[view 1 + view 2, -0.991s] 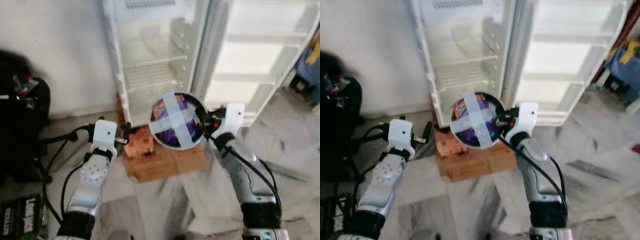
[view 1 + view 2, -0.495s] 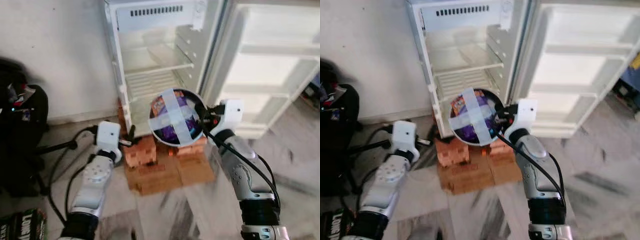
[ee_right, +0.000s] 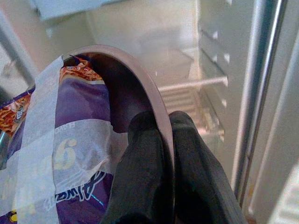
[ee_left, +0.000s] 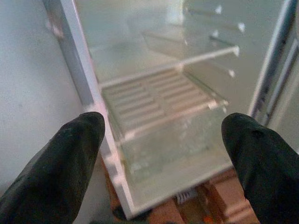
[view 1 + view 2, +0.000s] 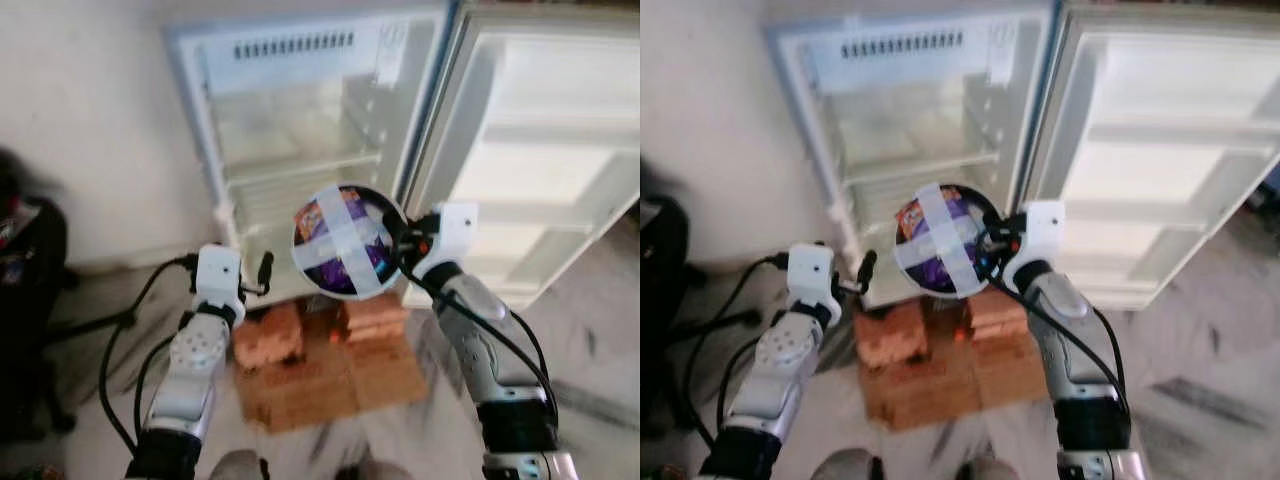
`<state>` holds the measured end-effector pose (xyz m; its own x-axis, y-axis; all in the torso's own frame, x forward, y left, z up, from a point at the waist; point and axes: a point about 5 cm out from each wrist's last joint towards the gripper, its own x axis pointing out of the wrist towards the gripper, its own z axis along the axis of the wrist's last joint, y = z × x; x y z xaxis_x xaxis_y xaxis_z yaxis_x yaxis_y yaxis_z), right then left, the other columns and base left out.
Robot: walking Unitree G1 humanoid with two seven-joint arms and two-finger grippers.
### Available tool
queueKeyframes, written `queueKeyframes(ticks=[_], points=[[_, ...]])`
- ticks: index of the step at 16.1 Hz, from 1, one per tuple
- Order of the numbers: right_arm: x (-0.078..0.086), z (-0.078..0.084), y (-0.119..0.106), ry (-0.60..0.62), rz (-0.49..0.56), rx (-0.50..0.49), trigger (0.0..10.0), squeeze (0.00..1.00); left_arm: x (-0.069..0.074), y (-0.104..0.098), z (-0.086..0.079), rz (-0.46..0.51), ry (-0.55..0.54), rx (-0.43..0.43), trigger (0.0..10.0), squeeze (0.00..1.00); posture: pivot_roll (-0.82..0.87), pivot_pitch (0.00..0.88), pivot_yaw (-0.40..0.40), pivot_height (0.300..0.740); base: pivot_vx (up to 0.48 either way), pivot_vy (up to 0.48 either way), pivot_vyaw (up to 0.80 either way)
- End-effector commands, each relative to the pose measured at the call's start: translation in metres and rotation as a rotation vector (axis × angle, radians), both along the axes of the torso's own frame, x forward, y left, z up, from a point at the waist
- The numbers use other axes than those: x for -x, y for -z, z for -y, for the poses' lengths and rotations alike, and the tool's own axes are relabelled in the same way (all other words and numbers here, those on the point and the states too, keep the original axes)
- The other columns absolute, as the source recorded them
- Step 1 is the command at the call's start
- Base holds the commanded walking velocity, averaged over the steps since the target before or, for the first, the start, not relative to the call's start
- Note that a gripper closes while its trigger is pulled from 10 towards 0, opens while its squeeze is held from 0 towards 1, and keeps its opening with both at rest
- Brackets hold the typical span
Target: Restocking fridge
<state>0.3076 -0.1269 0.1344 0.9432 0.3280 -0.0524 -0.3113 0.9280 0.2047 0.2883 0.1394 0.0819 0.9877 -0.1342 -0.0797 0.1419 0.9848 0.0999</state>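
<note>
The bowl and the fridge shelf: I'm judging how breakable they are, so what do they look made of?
The bowl looks like thin metal, with a dull grey sheen at its rim, though plastic is possible. The fridge shelf looks like white plastic or coated wire slats.

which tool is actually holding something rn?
The right tool: its two black fingers pinch the rim of the taped bowl of purple packets, held in front of the open fridge. The left tool is spread open, holding nothing.

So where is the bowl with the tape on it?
The taped bowl is up in the air, pinched by its rim in the right gripper, just in front of the open fridge.
</note>
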Motion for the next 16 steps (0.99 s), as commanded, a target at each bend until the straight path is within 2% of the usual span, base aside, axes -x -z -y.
queueKeyframes(ticks=[1, 5, 7, 8, 9, 12, 13, 16], points=[[-0.002, -0.009, -0.01, -0.03, 0.045, -0.009, 10.0, 0.0, -0.001, -0.002, -0.01, 0.003, -0.037, -0.006, 10.0, 0.0, 0.07, 0.085, -0.033, 0.74, 0.42, 0.0, 0.0], [-0.001, -0.008, -0.008, -0.032, 0.037, -0.004, 10.0, 0.0, -0.001, -0.001, -0.009, -0.012, -0.061, 0.008, 10.0, 0.0, 0.07, 0.085, -0.033, 0.74, 0.143, 0.424, 0.0], [-0.001, -0.008, -0.008, -0.042, 0.045, 0.006, 10.0, 0.0, 0.001, -0.006, -0.018, 0.03, -0.142, -0.025, 10.0, 0.0, 0.07, 0.085, -0.033, 0.74, 0.0, 0.48, 0.0], [-0.001, -0.007, -0.009, -0.045, 0.054, 0.012, 10.0, 0.0, 0.007, -0.011, -0.024, 0.082, -0.171, -0.033, 10.0, 0.0, 0.08, 0.084, -0.031, 0.74, 0.0, 0.0, 0.71], [0.0, -0.007, -0.008, -0.042, 0.051, 0.012, 10.0, 0.0, 0.013, -0.011, -0.029, 0.087, -0.207, -0.051, 10.0, 0.0, 0.08, 0.087, -0.032, 0.74, 0.0, 0.0, 0.79], [-0.001, -0.007, -0.007, -0.039, 0.046, 0.009, 10.0, 0.0, 0.02, -0.008, -0.029, 0.064, -0.2, -0.06, 10.0, 0.0, 0.09, 0.087, -0.033, 0.74, 0.0, 0.0, 0.79], [-0.002, -0.008, -0.006, -0.039, 0.041, 0.012, 10.0, 0.0, 0.027, -0.007, -0.028, 0.061, -0.203, -0.064, 10.0, 0.0, 0.09, 0.087, -0.031, 0.74, 0.0, 0.0, 0.48], [-0.005, -0.005, -0.008, -0.031, 0.045, 0.024, 10.0, 0.0, 0.041, -0.005, -0.025, 0.055, -0.195, -0.086, 10.0, 0.0, 0.1, 0.092, -0.03, 0.74, 0.0, 0.0, 0.0]])
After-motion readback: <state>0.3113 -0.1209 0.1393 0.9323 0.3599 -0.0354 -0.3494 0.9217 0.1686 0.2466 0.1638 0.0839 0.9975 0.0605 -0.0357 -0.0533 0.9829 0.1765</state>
